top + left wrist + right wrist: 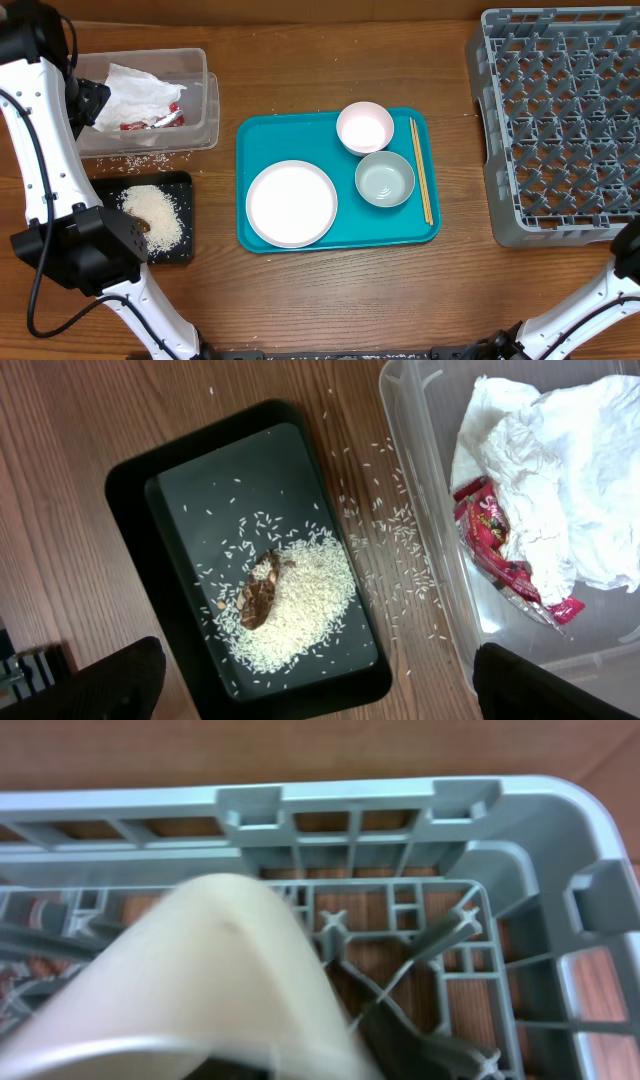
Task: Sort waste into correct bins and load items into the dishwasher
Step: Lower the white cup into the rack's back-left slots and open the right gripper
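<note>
My left gripper (320, 700) hangs open above the table by the clear tub and the black tray (130, 490), its dark fingertips (120, 680) spread wide with nothing between them. White rice (300, 605) and a brown scrap (260, 592) lie in that tray. The clear tub (420, 510) holds the crumpled napkin (570, 480) and the red sauce packet (495, 545). In the right wrist view a blurred white cup (200, 980) fills the lower left, above a corner of the grey dish rack (350, 800). The right fingers do not show clearly. The plate (291, 203), bowl (365, 127), grey dish (384, 179) and chopsticks (421, 170) lie on the teal tray (250, 140).
Loose rice grains (140, 160) are scattered on the wood between the tub (200, 100) and the black tray (178, 250). The dish rack (560, 120) fills the right side of the table. The left arm (80, 250) rises along the left edge.
</note>
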